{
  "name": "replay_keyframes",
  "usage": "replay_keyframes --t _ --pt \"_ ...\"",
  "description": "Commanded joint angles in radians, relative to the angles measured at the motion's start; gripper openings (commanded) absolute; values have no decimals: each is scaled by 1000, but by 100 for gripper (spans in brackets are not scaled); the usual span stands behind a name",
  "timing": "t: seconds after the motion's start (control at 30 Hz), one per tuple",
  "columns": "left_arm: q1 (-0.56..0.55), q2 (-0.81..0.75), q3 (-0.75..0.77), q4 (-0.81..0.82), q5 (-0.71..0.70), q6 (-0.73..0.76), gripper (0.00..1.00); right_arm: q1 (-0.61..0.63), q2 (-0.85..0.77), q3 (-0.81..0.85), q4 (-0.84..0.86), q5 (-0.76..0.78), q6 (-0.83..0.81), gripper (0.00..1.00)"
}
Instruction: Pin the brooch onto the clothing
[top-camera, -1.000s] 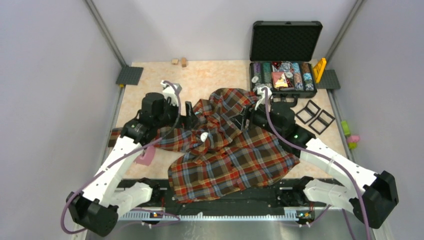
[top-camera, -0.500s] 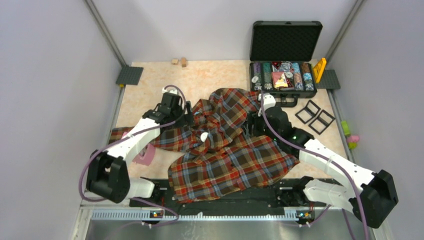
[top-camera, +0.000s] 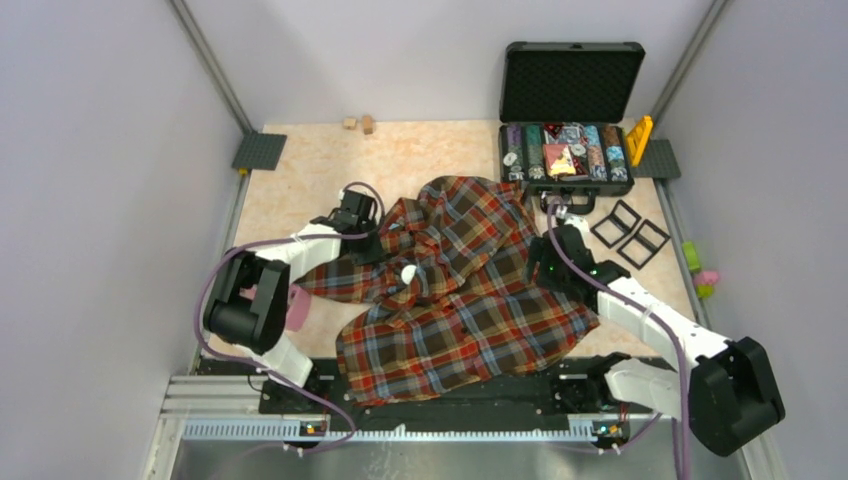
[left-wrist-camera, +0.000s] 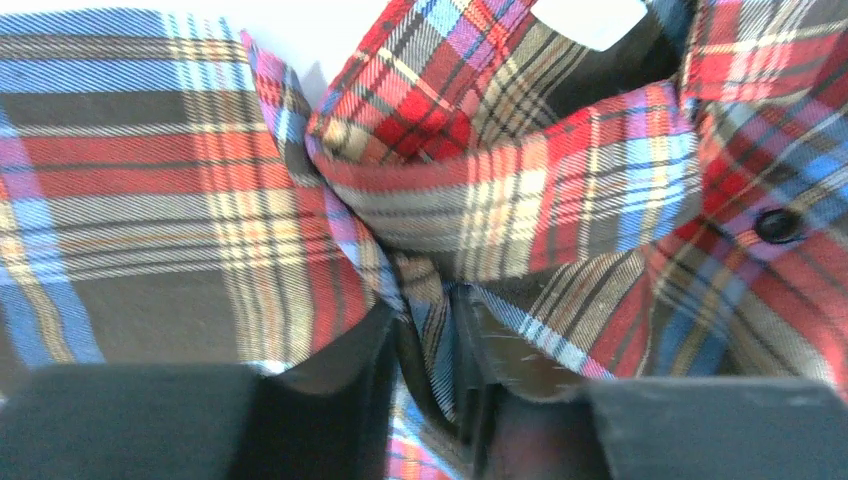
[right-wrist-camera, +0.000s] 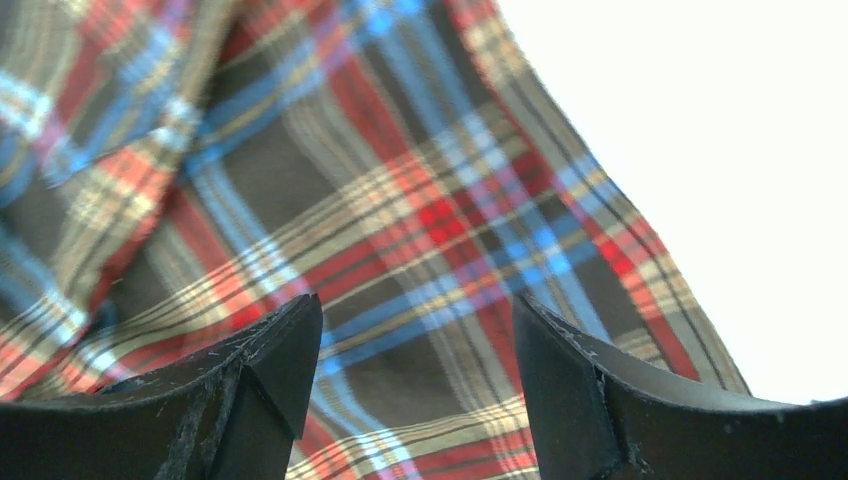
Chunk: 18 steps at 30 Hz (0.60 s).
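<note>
Swinging in since a second before, the left arm had brought its elbow inward toward the shirt, and the right arm had drawn away to the right, off the shirt's upper folds. Far left, a pink block (top-camera: 293, 310) lay on the worktop (top-camera: 300, 170), partly under the left arm. Next came the left pincer (left-wrist-camera: 428, 330) at the left edge of the shirt (top-camera: 460, 320), its fingers (left-wrist-camera: 340, 385) closed together on a raised fold of plaid cloth. A dark button (left-wrist-camera: 778, 224) showed on the fabric just beyond. The shirt itself lay crumpled across the middle of the worktop, its lower part reaching the near edge between the two arm bases. A small pale patch (top-camera: 407, 272) sat near the shirt's middle; whether that was the brooch could not be told. Further right, the right pincer (right-wrist-camera: 415, 320) hung over the shirt's right side with its fingers (right-wrist-camera: 570, 390) well apart and nothing between them. Beyond it, at the far right corner, an open black case (top-camera: 570, 90) stood, with black square frames (top-camera: 628, 232) lying just in front.
</note>
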<state>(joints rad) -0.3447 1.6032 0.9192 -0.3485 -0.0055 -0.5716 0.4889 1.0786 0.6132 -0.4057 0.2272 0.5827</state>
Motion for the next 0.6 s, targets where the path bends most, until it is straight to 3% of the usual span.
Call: replay_keyframes --t 0.0,0.07,0.3,0.57 --pt "18 47 6 66 43 -7 15 -68 -21 -35 -83 57 109 72" --pt "35 50 2 81 29 -5 0 -73 -54 -41 -135 101 142 74" --pt "131 68 58 120 -30 31 0 -129 -139 -81 -237 88 199 80" --pt "261 183 316 64 -95 96 0 -132 -91 -98 -230 37 240 80"
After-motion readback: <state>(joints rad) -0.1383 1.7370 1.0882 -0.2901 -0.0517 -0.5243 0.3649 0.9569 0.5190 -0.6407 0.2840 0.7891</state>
